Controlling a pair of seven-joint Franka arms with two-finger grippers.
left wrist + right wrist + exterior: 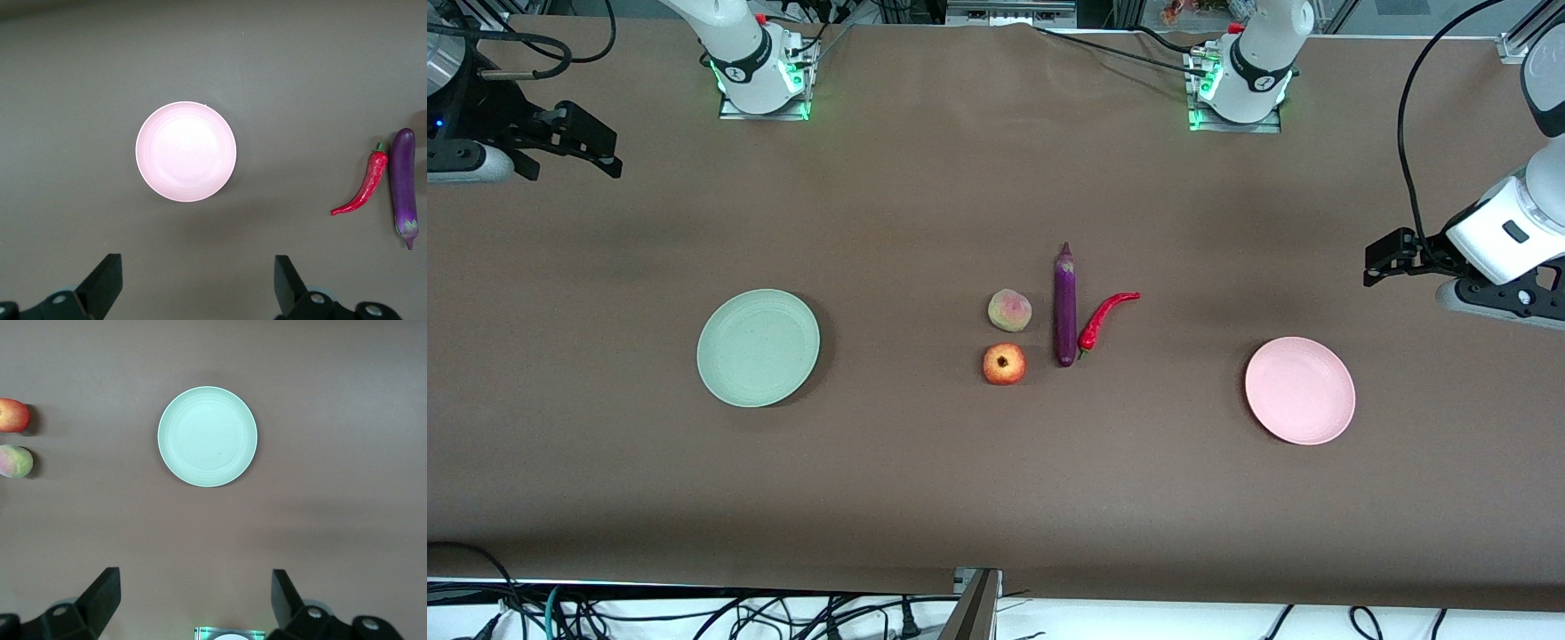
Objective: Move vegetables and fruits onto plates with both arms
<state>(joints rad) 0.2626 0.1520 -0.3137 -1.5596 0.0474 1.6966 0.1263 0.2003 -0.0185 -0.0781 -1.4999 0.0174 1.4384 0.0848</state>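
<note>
The purple eggplant (1064, 307) lies mid-table with the red chili (1104, 318) beside it, toward the left arm's end. The peach (1009, 310) and the red-orange fruit (1004, 364) lie beside the eggplant toward the right arm's end, the red-orange one nearer the camera. The green plate (758, 348) and pink plate (1299, 389) are empty. My right gripper (609, 151) hangs open and empty, high over the table's right-arm end; its wrist view (195, 583) shows the green plate (207, 436). My left gripper (1374, 265) hangs open and empty over the left-arm end; its wrist view (198, 270) shows the pink plate (186, 151).
The arm bases (760, 71) (1240, 84) stand at the table's back edge. Cables and a metal bracket (974, 604) lie past the front edge. The brown table (925, 196) lies bare between the bases and the produce. The left wrist view also shows the chili (363, 188) and eggplant (404, 180).
</note>
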